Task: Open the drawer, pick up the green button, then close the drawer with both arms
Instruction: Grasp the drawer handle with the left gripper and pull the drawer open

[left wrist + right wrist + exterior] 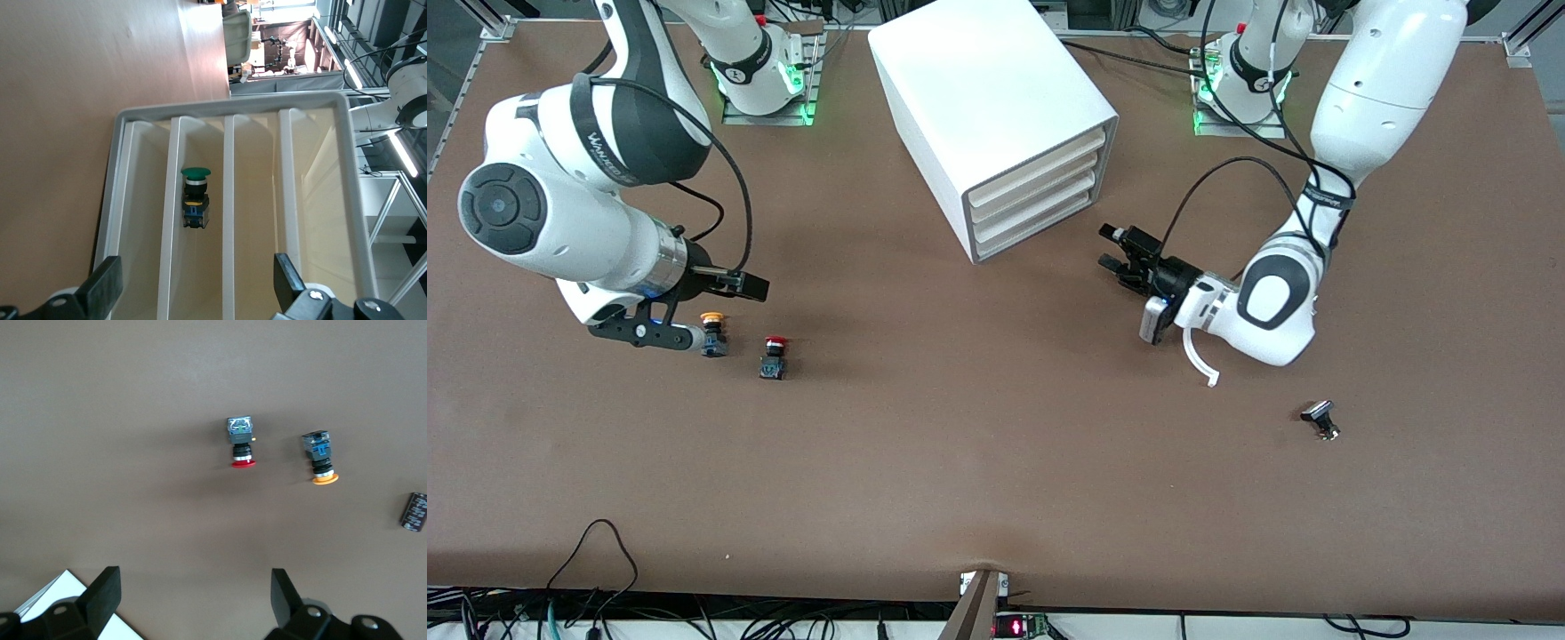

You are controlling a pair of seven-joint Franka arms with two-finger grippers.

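Observation:
The white cabinet (978,98) stands at the table's middle near the bases, with all its tray drawers pushed in; the lowest drawer (1034,224) sits just above the table. My left gripper (1110,248) is open and empty, level with the drawer fronts and a short way in front of them. In the left wrist view (197,263) it faces the cabinet front. There the green-capped button (195,199) lies on its side inside a tray, with one narrower slot (152,200) between it and the table. My right gripper (725,313) hangs open and empty over the orange-capped button (712,333).
A red-capped button (774,357) lies beside the orange one; both show in the right wrist view, red (241,443) and orange (319,457), with a small dark cylinder (415,512). A small grey-capped part (1320,420) lies toward the left arm's end.

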